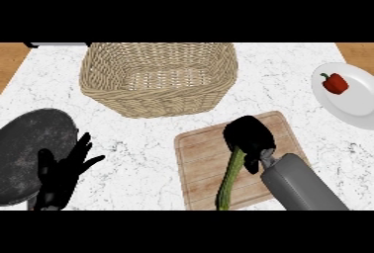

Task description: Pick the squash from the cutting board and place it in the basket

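Note:
A long green squash [231,182] lies lengthwise on the wooden cutting board [205,163] at the lower right. My right hand [248,137] covers its far end, fingers curled over it. The wicker basket [110,89] stands at the upper middle with nothing inside. At the lower left my left hand [67,168] rests open, fingers spread and pointing up.
A dark round frying pan [25,148] lies at the left edge, partly under my left hand. A white plate [358,104] at the right edge carries a red bell pepper [335,83]. White marble counter lies between basket and board.

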Motion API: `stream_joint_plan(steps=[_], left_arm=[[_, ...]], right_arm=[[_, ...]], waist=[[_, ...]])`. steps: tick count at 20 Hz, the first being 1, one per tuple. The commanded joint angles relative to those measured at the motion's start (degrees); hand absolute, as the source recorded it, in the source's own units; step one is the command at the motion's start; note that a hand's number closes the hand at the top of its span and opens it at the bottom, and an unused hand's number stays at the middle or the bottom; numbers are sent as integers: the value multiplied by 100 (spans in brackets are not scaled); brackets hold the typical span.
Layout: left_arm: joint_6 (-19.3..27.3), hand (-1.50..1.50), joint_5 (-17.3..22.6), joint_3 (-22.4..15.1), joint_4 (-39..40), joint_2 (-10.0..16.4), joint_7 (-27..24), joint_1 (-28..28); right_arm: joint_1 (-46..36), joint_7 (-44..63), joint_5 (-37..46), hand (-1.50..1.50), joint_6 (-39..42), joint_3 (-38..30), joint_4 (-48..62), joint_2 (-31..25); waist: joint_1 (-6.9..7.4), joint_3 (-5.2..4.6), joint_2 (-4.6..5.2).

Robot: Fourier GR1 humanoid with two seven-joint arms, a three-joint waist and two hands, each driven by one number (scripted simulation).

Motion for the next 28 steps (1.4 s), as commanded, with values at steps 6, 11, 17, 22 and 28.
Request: stream_joint_plan(steps=[6, 11, 17, 22, 28], left_arm=[[-150, 0, -127, -333, 205, -39, 229, -102], [-185, 0, -169, -450, 277, -86, 251, -255], [-237, 0, -135, -454, 339, -65, 301, -364], [-193, 0, -193, -474, 433, -99, 303, -449], [-85, 0, -214, -515, 406, -161, 491, -375]], right_arm=[[-574, 3010, 40, 150, -318, 1081, -93, 1474], [-832, 4047, -416, 150, -1435, 1279, -476, 1491], [-1443, 4709, -814, 150, -3598, 1002, -1564, 1497], [-2520, 5769, -655, 150, -4481, 978, -1506, 1498], [-3800, 6727, -433, 150, -4300, 596, -1126, 1496]], waist=[[610, -38, 107], [787, -10, 150], [809, -2, 76], [770, -47, 70], [615, -60, -11]])
